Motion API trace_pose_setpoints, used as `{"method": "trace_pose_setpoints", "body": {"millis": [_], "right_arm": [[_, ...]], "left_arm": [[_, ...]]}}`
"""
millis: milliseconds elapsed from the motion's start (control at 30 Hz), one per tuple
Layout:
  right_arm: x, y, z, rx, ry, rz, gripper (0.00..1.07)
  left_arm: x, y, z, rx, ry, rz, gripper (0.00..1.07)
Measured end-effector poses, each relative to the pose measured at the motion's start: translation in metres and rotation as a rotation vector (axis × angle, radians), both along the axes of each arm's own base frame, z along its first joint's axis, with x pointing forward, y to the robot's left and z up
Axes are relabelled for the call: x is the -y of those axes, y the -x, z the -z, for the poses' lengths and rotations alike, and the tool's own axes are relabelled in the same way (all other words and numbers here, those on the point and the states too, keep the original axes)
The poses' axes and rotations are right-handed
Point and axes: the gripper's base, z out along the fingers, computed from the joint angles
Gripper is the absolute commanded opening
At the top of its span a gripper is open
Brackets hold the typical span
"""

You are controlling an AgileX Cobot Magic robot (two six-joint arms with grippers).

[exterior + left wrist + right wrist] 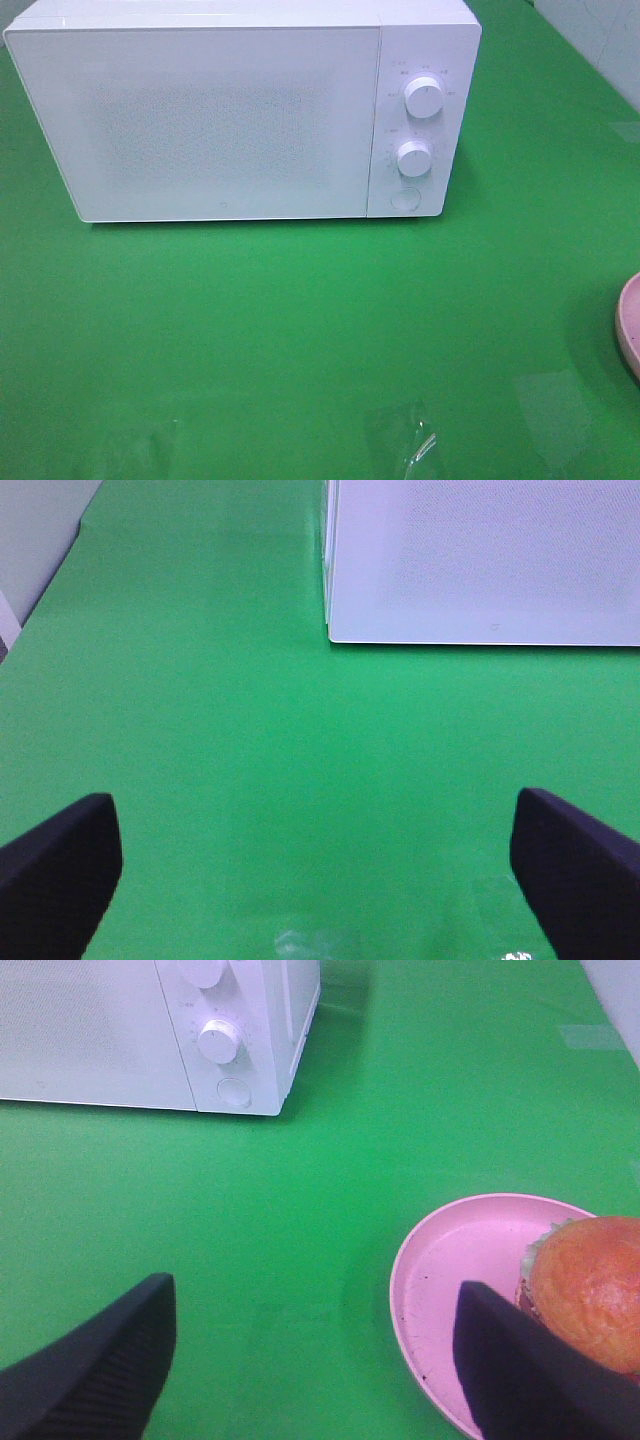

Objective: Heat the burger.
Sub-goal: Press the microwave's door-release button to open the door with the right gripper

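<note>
The burger (590, 1285), with a golden-brown bun and a bit of green lettuce, sits on a pink plate (455, 1275); in the exterior high view only the plate's rim (628, 325) shows at the right edge and the burger is out of view. The white microwave (240, 110) stands at the back with its door shut; it also shows in the left wrist view (480, 560) and the right wrist view (150, 1030). My right gripper (310, 1370) is open, short of the plate. My left gripper (320, 865) is open over bare green cloth. Neither gripper shows in the exterior high view.
Two white knobs (424, 97) and a round button (405, 197) are on the microwave's right panel. Green cloth (300, 320) covers the table. A white wall edge (40, 540) stands at the table's left side.
</note>
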Motion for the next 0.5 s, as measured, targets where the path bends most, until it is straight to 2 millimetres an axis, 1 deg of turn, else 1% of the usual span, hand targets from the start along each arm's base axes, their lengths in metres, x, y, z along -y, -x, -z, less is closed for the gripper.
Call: {"method": "trace_pose_setpoints", "body": {"millis": [500], "right_arm": [[0.0000,0.0000,-0.0001,0.001,0.000,0.000,0.73]], "left_arm": [[0.0000,0.0000,0.0000,0.000,0.000,0.000,0.98]]}}
